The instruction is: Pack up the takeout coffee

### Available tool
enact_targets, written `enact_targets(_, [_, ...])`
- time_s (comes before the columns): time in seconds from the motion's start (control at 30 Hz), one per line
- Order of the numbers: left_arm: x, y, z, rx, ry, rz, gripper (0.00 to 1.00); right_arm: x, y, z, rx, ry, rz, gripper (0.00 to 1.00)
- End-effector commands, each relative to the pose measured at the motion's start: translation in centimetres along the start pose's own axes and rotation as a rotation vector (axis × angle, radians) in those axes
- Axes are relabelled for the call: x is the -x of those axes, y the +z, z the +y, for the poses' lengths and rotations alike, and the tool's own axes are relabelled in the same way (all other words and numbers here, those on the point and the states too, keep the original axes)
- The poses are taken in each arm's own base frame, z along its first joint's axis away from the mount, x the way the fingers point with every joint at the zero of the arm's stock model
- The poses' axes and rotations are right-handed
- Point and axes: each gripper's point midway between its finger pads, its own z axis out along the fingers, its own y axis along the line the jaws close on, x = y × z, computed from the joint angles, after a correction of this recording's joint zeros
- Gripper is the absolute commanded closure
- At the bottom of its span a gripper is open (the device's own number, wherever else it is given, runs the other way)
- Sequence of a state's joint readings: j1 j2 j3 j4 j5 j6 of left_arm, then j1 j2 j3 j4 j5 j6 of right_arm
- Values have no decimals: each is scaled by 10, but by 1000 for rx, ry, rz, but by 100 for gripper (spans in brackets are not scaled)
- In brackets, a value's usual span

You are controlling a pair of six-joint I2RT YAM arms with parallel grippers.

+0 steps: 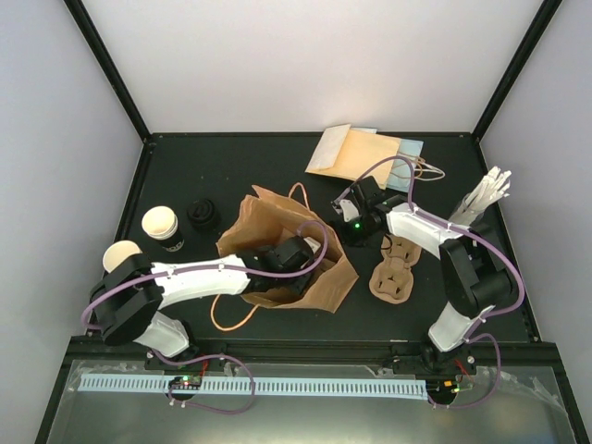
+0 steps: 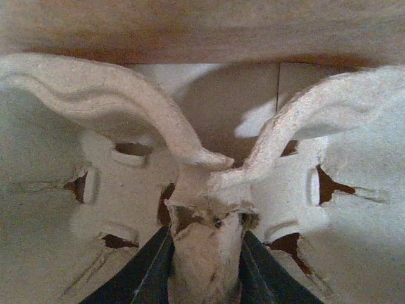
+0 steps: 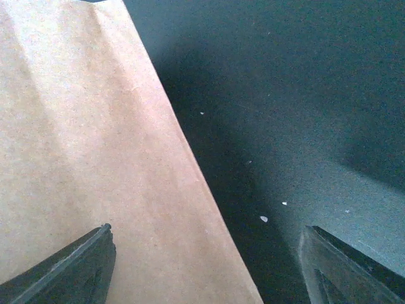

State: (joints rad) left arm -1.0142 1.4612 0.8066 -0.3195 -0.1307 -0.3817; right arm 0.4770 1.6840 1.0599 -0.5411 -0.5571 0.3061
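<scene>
Two takeout coffee cups are standing on the worktop (image 1: 231,166) at about 9 o'clock from the brown paper bag (image 1: 264,217). The farther cup (image 1: 159,223) is showing its black sleeve, and the nearer cup (image 1: 120,254) is partly hiding behind the left arm. Neither is sitting in a carrier or in the bag yet. The black lids (image 1: 203,213) are lying near the farther cup, at its 3 o'clock.

The left end effector (image 2: 205,244) is reaching inside the bag. Its fingers (image 2: 149,278) are clamping the centre ridge of a pulp carrier (image 2: 95,190), touching it on both sides. The right end effector (image 3: 205,253) is hovering at the bag's 2 o'clock edge with its fingers wide apart and gripping nothing; only bag paper and bare worktop are showing between them. A second pulp carrier (image 1: 393,273) is lying on the worktop at the bag's 3 o'clock.

Judging from this, the step in hand is seating the carrier in the bag, early in the task. The next move is likely calling for the left fingers to let go and back out without dragging the carrier. After that comes travelling to 9 o'clock for a cup, with the right side holding the bag's mouth open.
</scene>
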Motion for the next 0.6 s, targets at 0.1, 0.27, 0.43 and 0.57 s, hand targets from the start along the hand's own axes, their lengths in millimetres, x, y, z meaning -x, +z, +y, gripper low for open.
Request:
enact_targets(0.1, [12, 15, -5, -13, -15, -17, 76, 5, -8, 13, 27, -43, -25, 18])
enact_targets(0.27, [10, 17, -6, -12, -15, -8, 77, 6, -10, 10, -2, -45, -35, 18])
enact_targets(0.43, [14, 10, -4, -8, -12, -22, 75, 12, -15, 7, -39, -48, -56, 18])
enact_targets(0.57, [14, 7, -5, -14, -12, -19, 58, 17, -21, 5, -70, -49, -81, 17])
